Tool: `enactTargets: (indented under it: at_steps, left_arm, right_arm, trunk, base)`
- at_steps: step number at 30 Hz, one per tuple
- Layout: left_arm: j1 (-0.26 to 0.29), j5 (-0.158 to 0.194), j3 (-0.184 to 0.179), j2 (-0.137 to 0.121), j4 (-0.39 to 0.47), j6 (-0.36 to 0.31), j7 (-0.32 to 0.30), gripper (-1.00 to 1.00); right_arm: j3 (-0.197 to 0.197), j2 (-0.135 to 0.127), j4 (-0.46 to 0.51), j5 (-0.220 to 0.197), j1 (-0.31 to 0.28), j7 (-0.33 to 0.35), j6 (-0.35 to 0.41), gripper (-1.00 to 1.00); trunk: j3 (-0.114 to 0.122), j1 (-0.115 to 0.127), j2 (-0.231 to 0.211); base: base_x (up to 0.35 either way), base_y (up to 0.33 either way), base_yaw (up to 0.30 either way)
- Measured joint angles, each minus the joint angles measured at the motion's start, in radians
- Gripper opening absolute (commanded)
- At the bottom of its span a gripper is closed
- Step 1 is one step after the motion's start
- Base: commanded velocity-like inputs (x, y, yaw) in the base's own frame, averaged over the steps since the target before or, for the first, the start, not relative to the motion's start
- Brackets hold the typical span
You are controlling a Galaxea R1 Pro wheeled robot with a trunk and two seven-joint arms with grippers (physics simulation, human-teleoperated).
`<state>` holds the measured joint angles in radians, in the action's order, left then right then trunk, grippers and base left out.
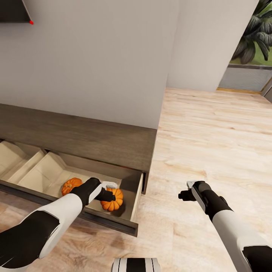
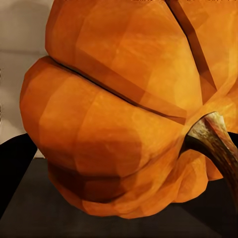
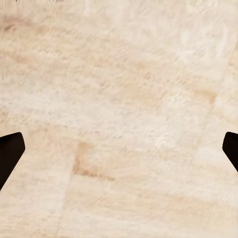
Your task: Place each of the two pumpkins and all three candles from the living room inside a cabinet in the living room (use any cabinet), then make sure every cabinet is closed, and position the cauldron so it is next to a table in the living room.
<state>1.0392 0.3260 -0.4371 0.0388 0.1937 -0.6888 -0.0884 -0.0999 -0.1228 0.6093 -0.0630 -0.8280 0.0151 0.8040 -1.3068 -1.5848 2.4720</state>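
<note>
The long dark-brown cabinet (image 1: 113,143) stands along the wall with a pale-lined drawer (image 1: 134,206) pulled out. One orange pumpkin (image 1: 70,185) lies inside the drawer. A second pumpkin (image 1: 113,201) (image 2: 119,109) lies in the drawer's right end, and my left gripper (image 1: 107,192) is shut on it. In the left wrist view it looms very close, stem (image 2: 213,139) off to one side. My right gripper (image 1: 185,190) (image 3: 119,153) is open over bare plank floor, right of the cabinet, with nothing between its fingers (image 3: 10,158).
Light wood-plank floor (image 1: 211,132) stretches to the right of the cabinet. A black TV corner (image 1: 13,9) hangs on the wall above. A window with a plant (image 1: 257,34) is at the far right. My base (image 1: 136,264) sits just before the drawer front.
</note>
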Motion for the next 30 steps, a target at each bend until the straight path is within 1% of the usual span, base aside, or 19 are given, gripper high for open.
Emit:
enactTargets:
  at_steps: [5,16,20,23,30]
  left_arm:
    - [0.0,0.0,0.001,0.0,0.002,-0.012,0.0,-1.0]
    - [0.0,-0.001,-0.002,0.001,0.0,-0.018,-0.002,-1.0]
    - [0.0,0.0,-0.003,0.002,0.0,-0.018,-0.002,-1.0]
    - [0.0,0.0,-0.003,0.001,-0.001,-0.019,-0.002,-1.0]
    - [0.0,0.0,-0.002,0.001,-0.001,-0.02,-0.002,-1.0]
  right_arm:
    - [0.001,0.0,0.0,0.001,0.0,0.0,0.0,1.0]
    - [0.002,0.0,0.0,0.001,0.0,0.0,0.0,1.0]
    - [0.002,0.0,0.0,0.001,0.0,0.0,0.0,1.0]
    - [0.002,0.0,0.0,0.001,0.0,0.0,0.0,1.0]
    - [0.002,0.0,0.0,0.001,0.0,0.0,0.0,1.0]
  trunk:
    - [0.0,0.0,0.0]
    - [0.0,0.0,0.0]
    - [-0.012,-0.015,0.027]
    - [-0.024,-0.017,0.028]
    - [-0.024,-0.017,0.028]
  base:
    - [0.206,0.0,0.0]
    - [0.016,0.0,0.0]
    - [0.0,0.0,0.0]
    - [0.0,0.0,0.0]
    - [0.0,0.0,0.0]
